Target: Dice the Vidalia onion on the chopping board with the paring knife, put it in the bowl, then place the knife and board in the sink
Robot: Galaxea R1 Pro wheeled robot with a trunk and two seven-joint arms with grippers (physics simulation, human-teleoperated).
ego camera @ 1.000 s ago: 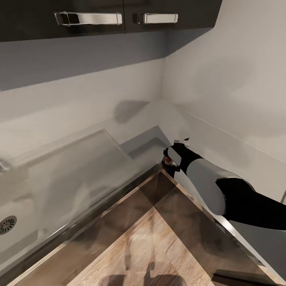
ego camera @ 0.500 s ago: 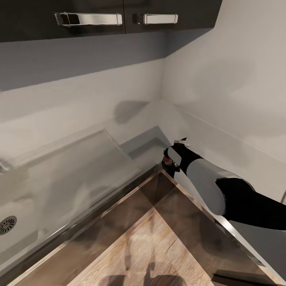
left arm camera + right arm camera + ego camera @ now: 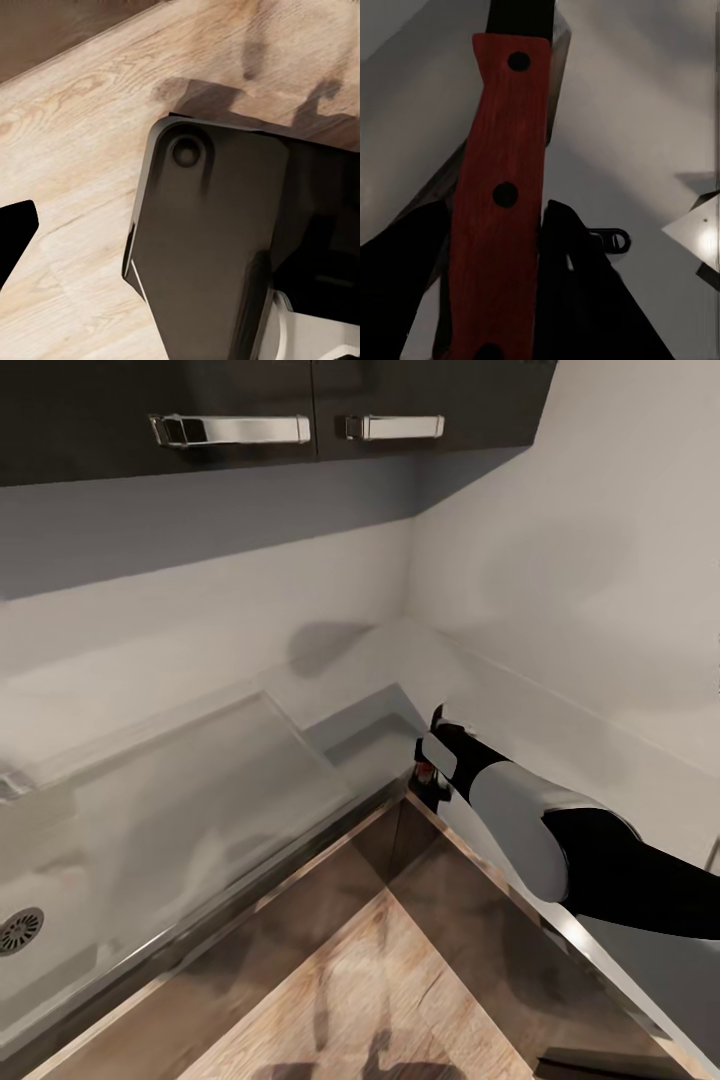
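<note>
The right arm (image 3: 560, 840) is built of alternating shells — a glossy black upper section, then a rounded pale grey forearm, then a black wrist with a white band and a small red spot near the right gripper (image 3: 432, 768). In the right wrist view its fingers (image 3: 577, 300) are matte black and angular. The left wrist view shows a dark, rounded-cornered body panel (image 3: 210, 247) with a round recessed boss — and a white moulded part below it.

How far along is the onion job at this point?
Done: nothing can be confirmed; no onion, board or bowl is visible. In hand: the right end effector grips the paring knife by its red handle, near the countertop corner. Left: the knife must still go into the sink.
</note>
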